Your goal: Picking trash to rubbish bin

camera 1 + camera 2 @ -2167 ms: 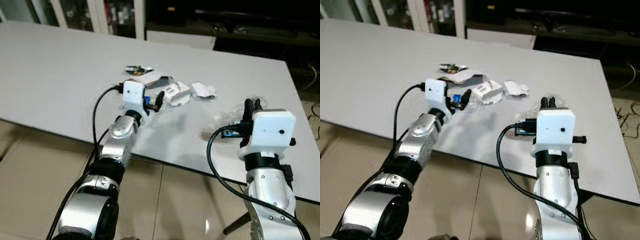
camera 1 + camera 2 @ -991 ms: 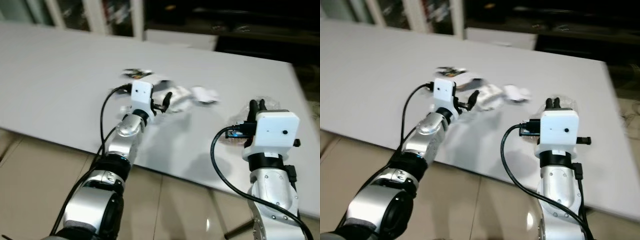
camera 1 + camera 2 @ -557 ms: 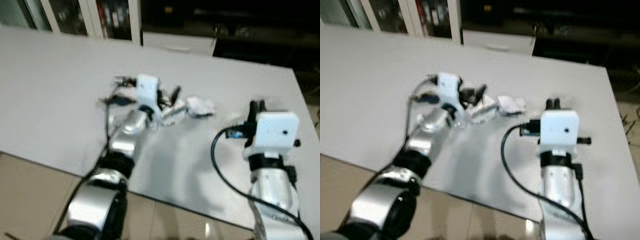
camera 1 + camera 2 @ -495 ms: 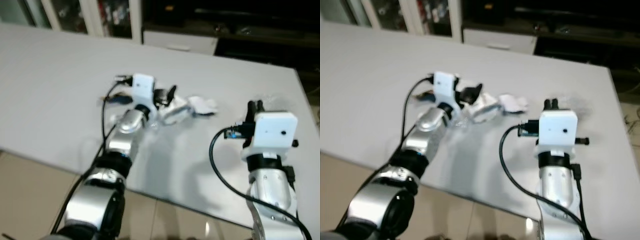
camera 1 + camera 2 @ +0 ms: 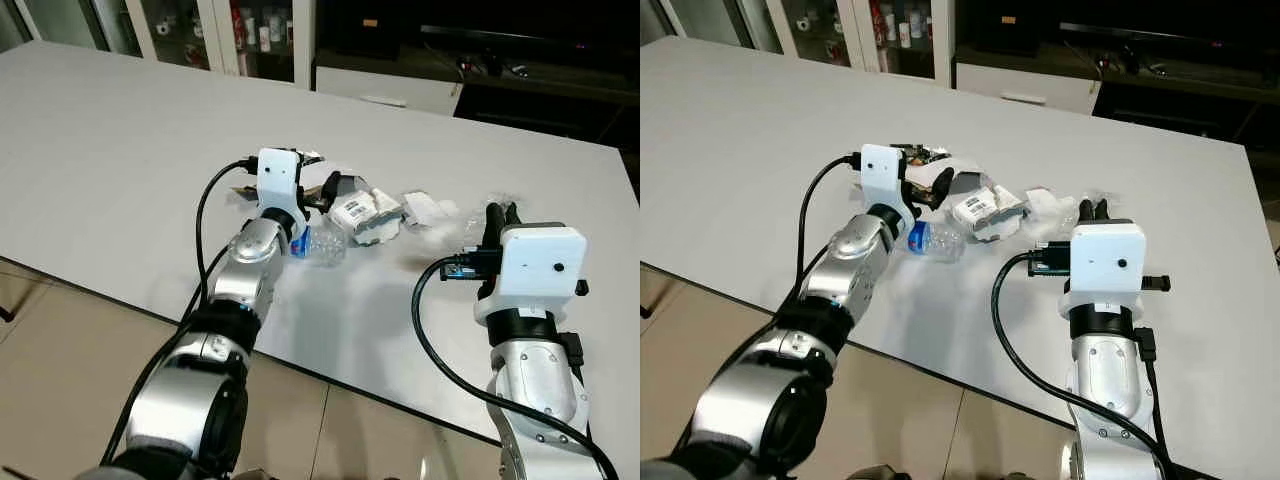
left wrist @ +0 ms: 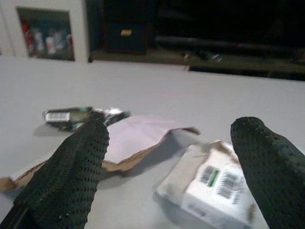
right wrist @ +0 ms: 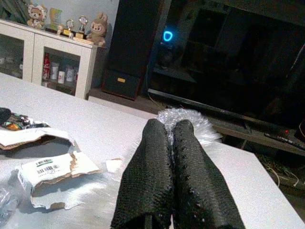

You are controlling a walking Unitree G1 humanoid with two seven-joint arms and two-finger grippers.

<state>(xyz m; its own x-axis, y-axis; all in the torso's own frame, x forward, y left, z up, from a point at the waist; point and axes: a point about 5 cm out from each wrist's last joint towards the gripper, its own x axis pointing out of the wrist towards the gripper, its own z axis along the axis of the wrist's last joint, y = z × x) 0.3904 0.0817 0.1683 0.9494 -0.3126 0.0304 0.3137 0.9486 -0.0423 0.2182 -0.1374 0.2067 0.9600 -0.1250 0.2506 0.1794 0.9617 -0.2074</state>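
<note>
A pile of trash lies mid-table: a crushed clear bottle (image 5: 318, 243) with a blue label, a torn white package (image 5: 365, 212) with a barcode label, crumpled white paper (image 5: 425, 210), a torn envelope (image 6: 138, 136) and a dark snack wrapper (image 6: 71, 116). My left gripper (image 5: 318, 193) hovers open just above the pile, past the bottle, and nothing sits between its fingers (image 6: 71, 176). The envelope and white package (image 6: 214, 183) lie ahead of it. My right gripper (image 5: 497, 215) is shut and empty, with its tips pointing at a clump of clear bubble wrap (image 7: 188, 117).
The white table (image 5: 120, 150) has its front edge running diagonally under both forearms, with tiled floor (image 5: 60, 380) below. Glass-door cabinets (image 5: 220, 30) and a dark TV unit (image 5: 500, 60) stand behind the table's far edge.
The view has shifted and sharpened. My left gripper has reached further over the pile, leaving the bottle by its wrist. The right arm holds the same pose.
</note>
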